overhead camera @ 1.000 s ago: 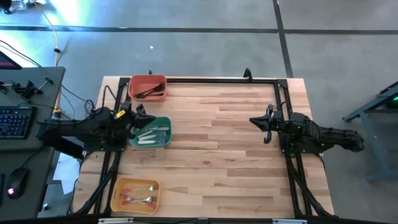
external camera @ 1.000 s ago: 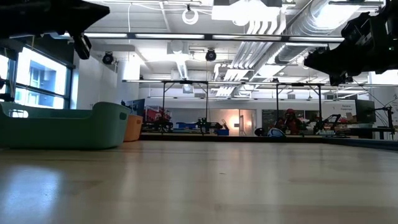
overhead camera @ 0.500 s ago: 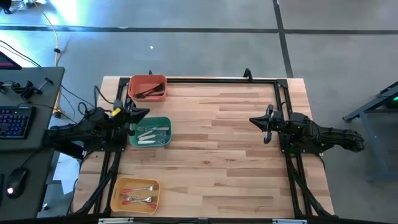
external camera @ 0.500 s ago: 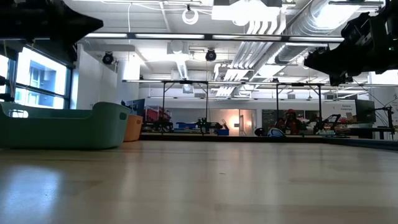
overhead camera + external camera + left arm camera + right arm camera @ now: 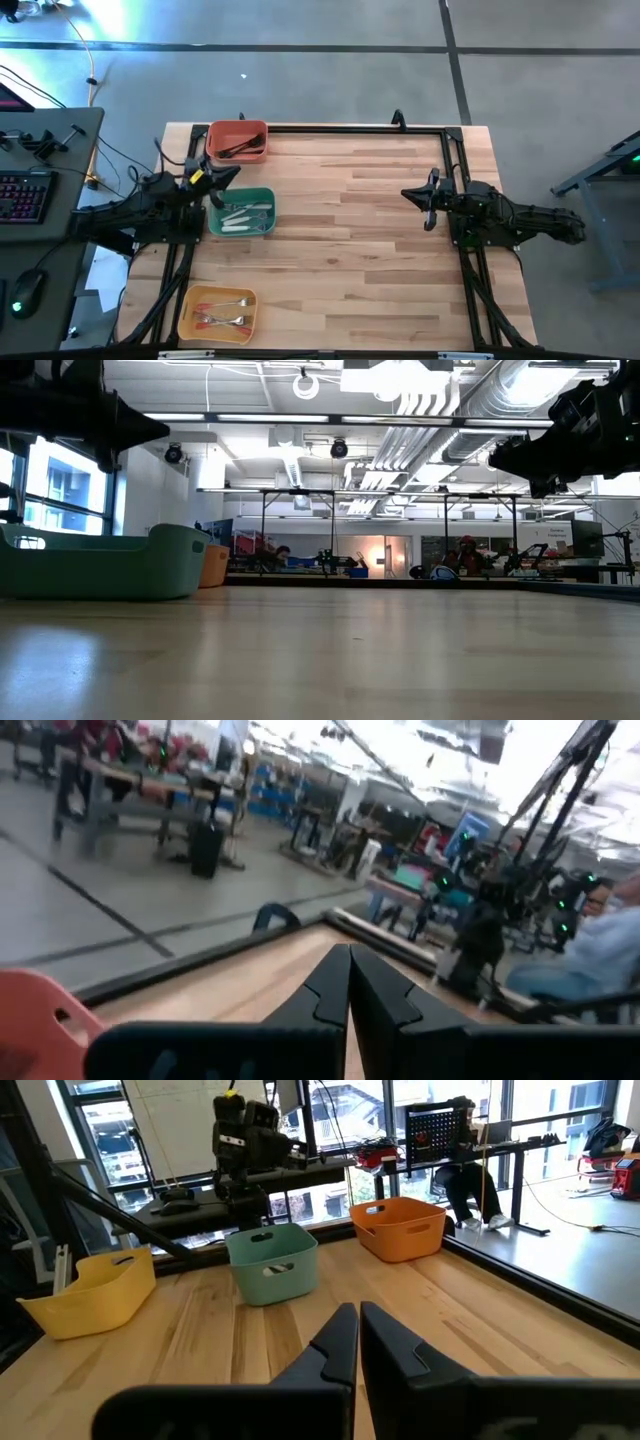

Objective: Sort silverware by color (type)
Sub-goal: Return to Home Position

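three bins sit along the left side of the wooden desk [image 5: 360, 240], each loaded with one kind of cutlery. seen from overhead, black silverware [image 5: 240, 148] lies in the orange bin [image 5: 237, 124] at the desk's top-left corner. white-handled silverware [image 5: 242, 214] lies in the green bin [image 5: 241, 191] just below it. orange-handled silverware [image 5: 222, 318] lies in the yellow bin [image 5: 218, 290] at the bottom-left corner, well apart from the other two. the bare boards across the middle and right of the desk carry no cutlery.

the left pincer [image 5: 231, 169] hangs over the gap between the orange and green bins, near the desk's left edge. its fingers [image 5: 330, 988] are pressed together with nothing between them. the right pincer [image 5: 408, 194] hangs above the right side of the desk, pointing toward the middle. its fingers [image 5: 335, 1342] are likewise drawn together and empty.

from desk height, both arms sit high in the frame, clear of the green bin's wall. a person [image 5: 462, 1175] sits at a bench in the room beyond the orange bin.
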